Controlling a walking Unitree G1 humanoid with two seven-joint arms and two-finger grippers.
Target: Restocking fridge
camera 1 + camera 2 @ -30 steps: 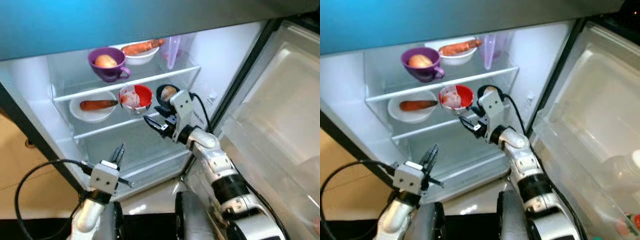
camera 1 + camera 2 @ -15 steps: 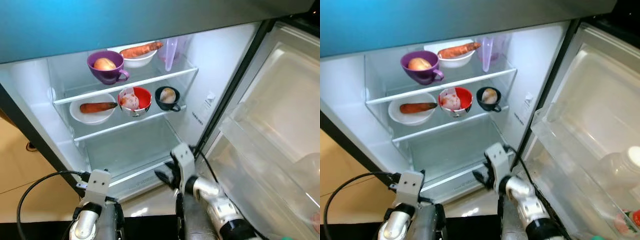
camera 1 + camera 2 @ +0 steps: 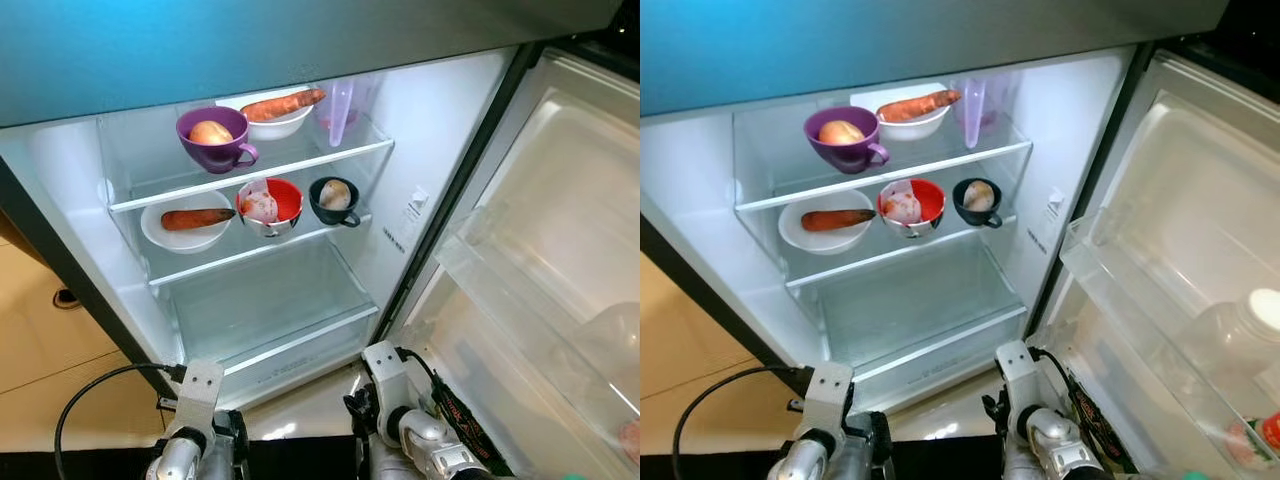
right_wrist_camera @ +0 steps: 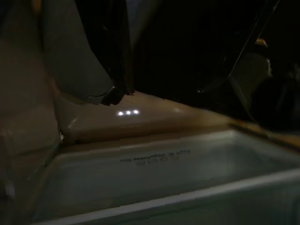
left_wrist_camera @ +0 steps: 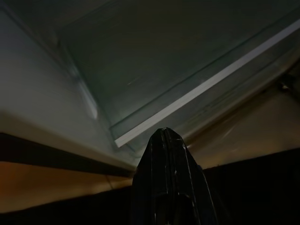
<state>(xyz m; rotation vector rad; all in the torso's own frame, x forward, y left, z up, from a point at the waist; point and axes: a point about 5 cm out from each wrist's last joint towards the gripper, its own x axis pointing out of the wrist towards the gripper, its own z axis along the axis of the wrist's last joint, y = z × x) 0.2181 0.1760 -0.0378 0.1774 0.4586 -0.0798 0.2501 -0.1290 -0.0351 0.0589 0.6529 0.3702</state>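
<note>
Left end effector (image 5: 168, 154) pressed closed near fridge drawer (image 5: 154, 79); right end effector (image 4: 154, 70) spread open; bottle (image 3: 1240, 340) in door.

Small label (image 3: 394, 238) on fridge (image 3: 420, 130) right inner wall: print too small to read. Sticker (image 3: 417, 198) above it, also illegible. Dark printed line on drawer front (image 4: 154, 159) in right wrist view: blurred, dim, unreadable. Red-and-white lettering on right arm (image 3: 455, 420): too small to read. No legible text anywhere.
</note>
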